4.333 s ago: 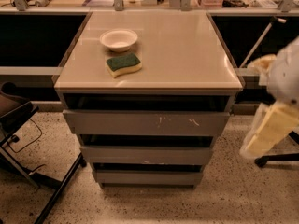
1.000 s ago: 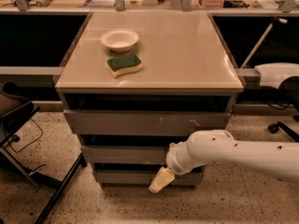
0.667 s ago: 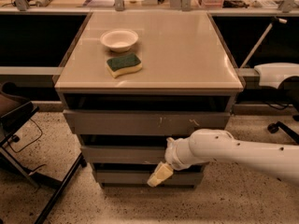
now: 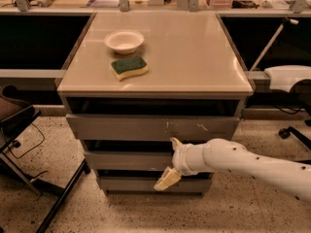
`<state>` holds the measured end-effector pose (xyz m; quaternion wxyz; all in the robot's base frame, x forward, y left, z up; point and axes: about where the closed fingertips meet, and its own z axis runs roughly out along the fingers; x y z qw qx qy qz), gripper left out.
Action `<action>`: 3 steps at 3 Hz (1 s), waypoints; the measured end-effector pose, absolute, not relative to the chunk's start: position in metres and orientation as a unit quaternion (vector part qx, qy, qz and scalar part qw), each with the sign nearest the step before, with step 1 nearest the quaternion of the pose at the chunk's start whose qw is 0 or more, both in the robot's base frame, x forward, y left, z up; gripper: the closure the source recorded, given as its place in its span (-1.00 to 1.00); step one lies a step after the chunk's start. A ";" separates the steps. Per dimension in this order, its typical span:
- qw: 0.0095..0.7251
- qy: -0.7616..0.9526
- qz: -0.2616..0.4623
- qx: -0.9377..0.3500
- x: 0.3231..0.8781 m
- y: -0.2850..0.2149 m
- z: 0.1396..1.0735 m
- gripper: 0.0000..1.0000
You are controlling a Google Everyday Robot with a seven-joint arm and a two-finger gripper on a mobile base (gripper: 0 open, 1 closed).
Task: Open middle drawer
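The grey cabinet has three drawer fronts. The middle drawer [image 4: 126, 160] is a plain grey front below the scratched top front [image 4: 146, 127] and above the narrowest bottom front [image 4: 131, 183]. It sits pushed in, with a dark gap above it. My gripper [image 4: 170, 162] is in front of the middle drawer's right half, on a white arm [image 4: 243, 165] coming from the lower right. It is open: one cream finger [image 4: 176, 143] reaches the gap above the front, and the other finger [image 4: 165, 179] hangs below it.
On the cabinet top [image 4: 194, 57] lie a white bowl [image 4: 124, 41] and a green and yellow sponge [image 4: 129, 67]. A dark chair frame [image 4: 29, 130] stands at the left. A white chair arm [image 4: 289, 76] is at the right. The floor is speckled.
The arm has come from the right side, down in front of the drawers. In the last second the gripper has stayed in nearly the same place, in front of the middle drawer.
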<state>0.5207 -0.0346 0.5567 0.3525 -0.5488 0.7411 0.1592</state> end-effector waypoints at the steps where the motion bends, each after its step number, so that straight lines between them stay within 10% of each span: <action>1: 0.346 0.746 0.143 -0.551 0.525 -0.034 0.550 -1.00; 3: 0.342 0.745 0.077 -0.568 0.535 -0.044 0.546 -1.00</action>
